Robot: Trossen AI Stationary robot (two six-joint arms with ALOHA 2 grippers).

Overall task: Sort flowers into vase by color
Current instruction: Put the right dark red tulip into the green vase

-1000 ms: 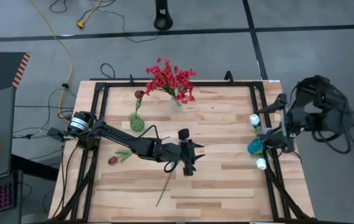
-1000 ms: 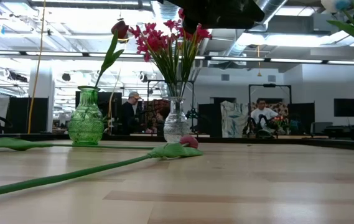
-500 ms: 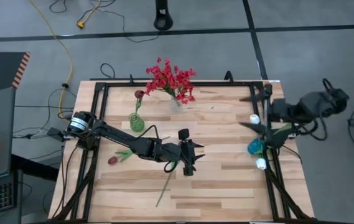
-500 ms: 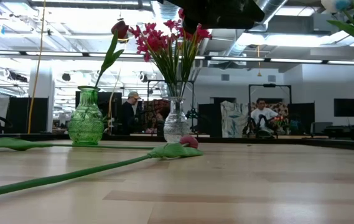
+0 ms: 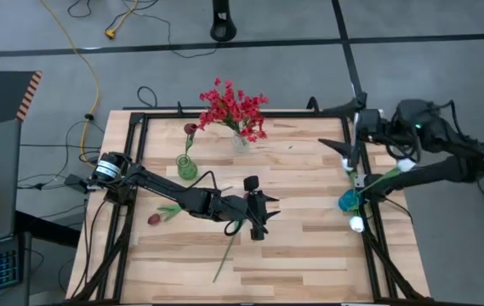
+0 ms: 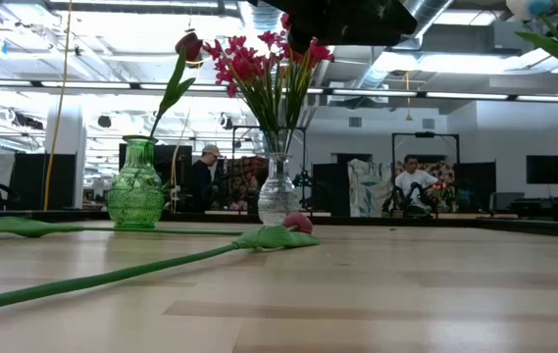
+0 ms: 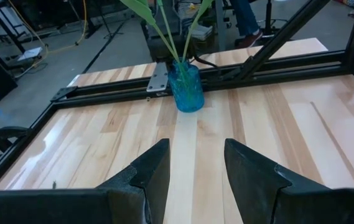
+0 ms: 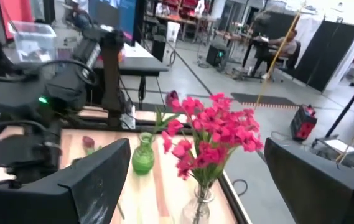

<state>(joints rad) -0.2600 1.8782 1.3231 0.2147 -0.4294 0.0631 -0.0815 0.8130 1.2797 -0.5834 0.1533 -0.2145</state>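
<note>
beside the clear vase (image 5: 241, 141) of red sprays (image 5: 234, 108), the right gripper (image 5: 349, 143) hangs wide open and empty. nearer the front edge than that vase, the left gripper (image 5: 261, 229) hovers part open, empty, over a loose maroon tulip (image 5: 155, 218), likely next for the green vase (image 5: 187, 167).

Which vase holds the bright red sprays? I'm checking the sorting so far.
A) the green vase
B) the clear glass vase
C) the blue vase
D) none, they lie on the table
B: the red sprays stand in the clear glass vase, next to the green vase that holds a single maroon bud.
</note>
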